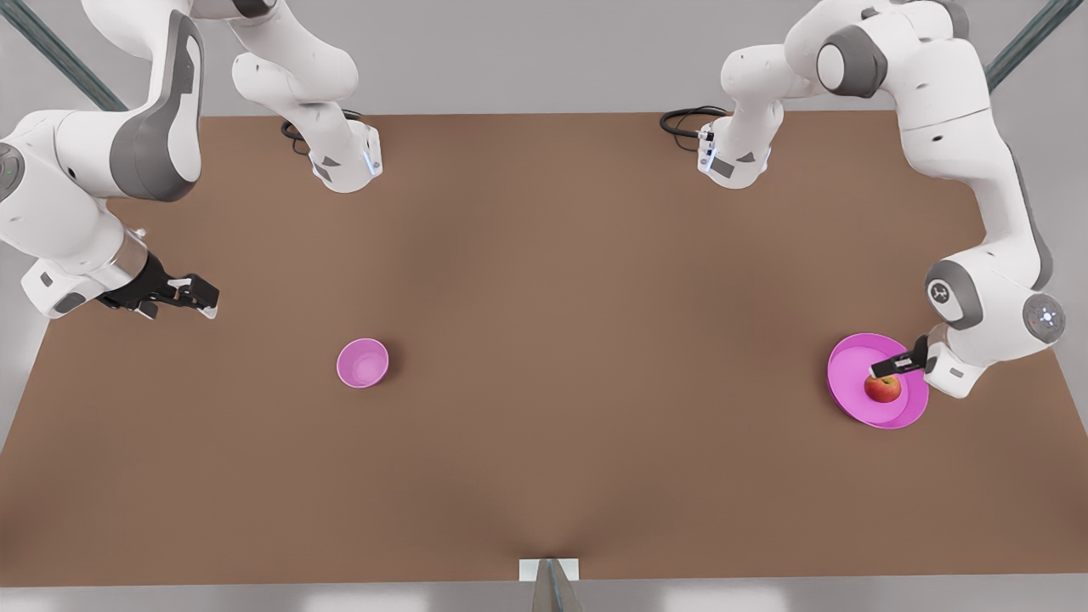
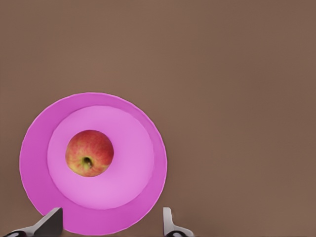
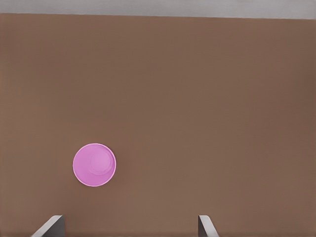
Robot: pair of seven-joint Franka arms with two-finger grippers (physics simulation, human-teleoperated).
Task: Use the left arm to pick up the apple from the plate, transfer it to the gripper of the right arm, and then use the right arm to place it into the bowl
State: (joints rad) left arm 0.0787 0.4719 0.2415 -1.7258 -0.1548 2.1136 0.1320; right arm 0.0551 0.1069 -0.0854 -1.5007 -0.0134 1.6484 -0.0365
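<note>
The left gripper (image 1: 888,367) hangs over the plate (image 1: 846,374), its fingers (image 2: 49,223) spread wide with nothing between them. In the left wrist view the two fingertips frame the plate's near rim, and the apple (image 2: 89,153) lies beyond them, untouched. The apple (image 1: 882,388) rests inside the plate's flat well, a little off the plate's middle, stem end up (a yellowish patch shows around the stem). In the front view the gripper sits just above the apple, at the plate's side nearest that arm's wrist. Nothing else lies on the plate, and the brown surface (image 1: 595,340) around the plate is bare.

The right gripper (image 1: 197,297) hovers well away from the plate, over the far end of the surface at the front view's left. Its fingers (image 3: 52,224) are likewise parted wide and hold nothing. This arm waits. In the right wrist view the bowl (image 3: 94,164) lies ahead of the fingertips, off towards one of them rather than centred between the two.

The bowl (image 1: 363,363) stands upright on the surface, well apart from the plate, on the side of the surface nearer the right gripper. Its hollow is plain pink. Between the bowl and the plate the surface runs open, so no object stands between them. Farther from the plate, at the surface's back edge, the two arm bases stand with black cables (image 1: 684,123) coiled beside them.
</note>
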